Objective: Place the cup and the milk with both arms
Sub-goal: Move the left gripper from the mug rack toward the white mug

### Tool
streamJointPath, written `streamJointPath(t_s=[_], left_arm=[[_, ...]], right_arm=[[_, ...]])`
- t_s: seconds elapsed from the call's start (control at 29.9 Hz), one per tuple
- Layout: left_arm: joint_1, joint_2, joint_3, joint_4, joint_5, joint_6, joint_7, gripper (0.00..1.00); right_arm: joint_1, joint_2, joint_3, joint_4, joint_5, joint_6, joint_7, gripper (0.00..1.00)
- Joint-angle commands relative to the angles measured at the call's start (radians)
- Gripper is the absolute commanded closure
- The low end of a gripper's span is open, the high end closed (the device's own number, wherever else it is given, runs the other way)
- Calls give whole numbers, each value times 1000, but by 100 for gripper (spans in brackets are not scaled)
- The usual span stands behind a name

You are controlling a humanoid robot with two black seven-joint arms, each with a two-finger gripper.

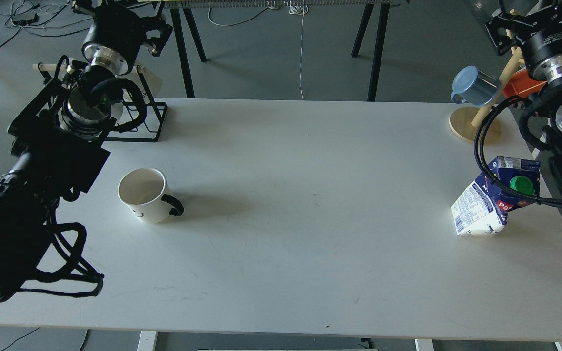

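The cup (143, 195), a white mug with a black handle and a small smiley face, stands upright on the left part of the white table (310, 219). The milk (498, 202), a dented carton with a dark blue top and green cap, stands upright near the right edge, with a black cable of my right arm crossing in front of it. My left gripper (158, 36) hangs high at the back left, well away from the cup. High at the back right, my right gripper (498, 29) stays far from the milk. Both grippers look dark, and their fingers cannot be told apart.
A black wire rack (151, 122) sits at the back left of the table. At the back right stands a wooden mug tree (471, 124) holding a blue mug (476, 87) and an orange mug (522, 83). Black table legs and cables show on the floor beyond.
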Motion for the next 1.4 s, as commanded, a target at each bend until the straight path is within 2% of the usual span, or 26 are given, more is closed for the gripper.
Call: streamJointPath(t_s=[0.0, 0.2, 0.27, 0.37, 0.53, 0.67, 0.84, 1.04, 1.17, 1.37], left_arm=[[4, 10, 26, -9, 0, -4, -4, 1], [3, 37, 33, -13, -1, 6, 3, 1], [3, 53, 66, -33, 0, -20, 19, 1], [4, 112, 215, -107, 24, -77, 36, 1], [-10, 261, 416, -249, 115, -77, 36, 1], [-7, 408, 476, -426, 331, -77, 39, 1], [9, 576, 487, -648, 639, -77, 42, 1], [15, 735, 545, -840, 886, -77, 37, 4], [15, 792, 579, -894, 1081, -77, 37, 4], [18, 838, 588, -900, 1285, -77, 29, 4]], right_arm=[[6, 11, -7, -1, -2, 0, -1, 0], [5, -2, -9, 1, -7, 0, -1, 0], [5, -2, -7, 1, -8, 0, -1, 0], [8, -2, -7, 1, -8, 0, -1, 0], [8, -2, -7, 10, -10, 0, -1, 0], [11, -2, -4, 13, -10, 0, -1, 0], [11, -3, 1, 15, -10, 0, 1, 0], [2, -12, 4, 15, -8, 0, 4, 0], [0, -18, 7, 16, -7, 0, 4, 0], [-26, -28, 11, 64, -5, 0, 4, 0]])
